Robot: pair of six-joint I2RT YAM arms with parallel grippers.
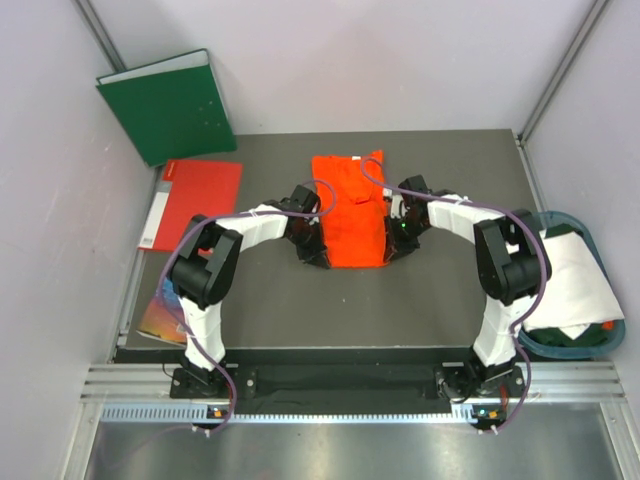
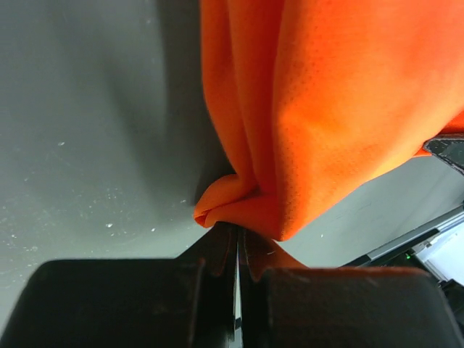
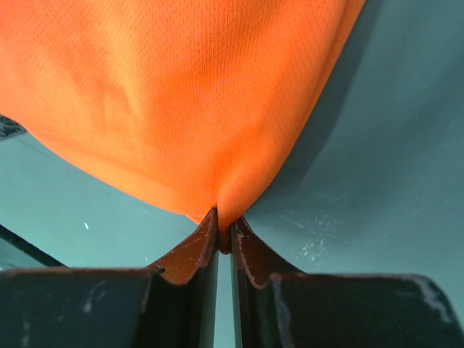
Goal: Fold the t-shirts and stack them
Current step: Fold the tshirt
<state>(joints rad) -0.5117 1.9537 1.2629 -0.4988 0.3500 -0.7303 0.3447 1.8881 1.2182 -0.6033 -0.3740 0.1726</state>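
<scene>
Orange t-shirt (image 1: 348,210) lies mid bench (image 1: 290,310) as a long narrow strip, far part flat, so the lengthwise folds look done. L hand (image 2: 238,250) is pressed together on the near-left corner, w/ a bunched nub of orange cloth pinched in its grip. R hand (image 3: 225,233) does the same on the near-right corner, clamped tight, cloth fanning up & away from the tips. In both wrist views the near hem looks raised off the bench, w/ shadow underneath.

White t-shirt (image 1: 572,270) is draped over the teal basket (image 1: 600,345) at the R edge, well apart and not yet folded. Green binder (image 1: 168,103) & red folder (image 1: 195,200) sit far-left, out of the way.

Step in hand, as I read it: the crosswise fold of the orange shirt, near hem going toward the far end. Next move prob needs both hands to travel away from the bases together, same height & pace, so the crease comes out straight. Then they'd lower, open up & let go. Risk: one corner slips or lags, giving a skewed fold.
</scene>
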